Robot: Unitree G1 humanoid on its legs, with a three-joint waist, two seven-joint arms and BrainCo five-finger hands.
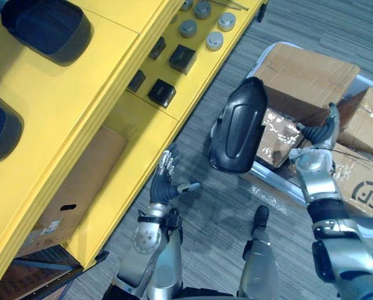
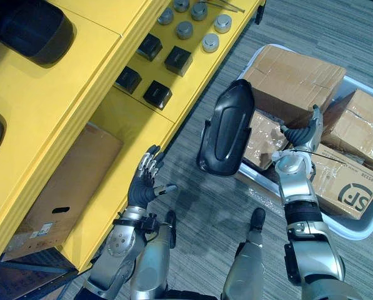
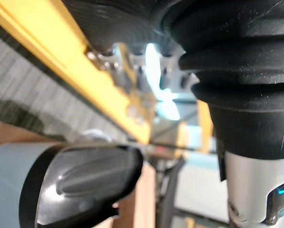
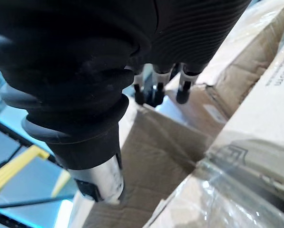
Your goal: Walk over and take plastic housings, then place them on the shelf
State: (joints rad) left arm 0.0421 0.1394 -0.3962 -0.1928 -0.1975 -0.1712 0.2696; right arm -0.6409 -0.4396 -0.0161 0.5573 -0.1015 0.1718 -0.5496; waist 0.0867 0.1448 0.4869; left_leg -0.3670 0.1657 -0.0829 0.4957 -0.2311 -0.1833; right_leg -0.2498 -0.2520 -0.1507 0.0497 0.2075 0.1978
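L hand: fingers apart, empty, beside yellow metal shelf. R hand: fingers apart, empty, over grey plastic bin holding 4 brown cardboard cartons. Black oblong plastic housing upright at bin's near rim, btwn hands, touching neither. Shelf: 2 dark housings, 4 black square blocks, 6 round grey discs, 1 carton on lowest level.

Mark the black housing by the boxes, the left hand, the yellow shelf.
black housing (image 1: 239, 125), left eye view, shell middle
left hand (image 1: 163, 187), left eye view, palm
yellow shelf (image 1: 67, 100), left eye view, bare top board
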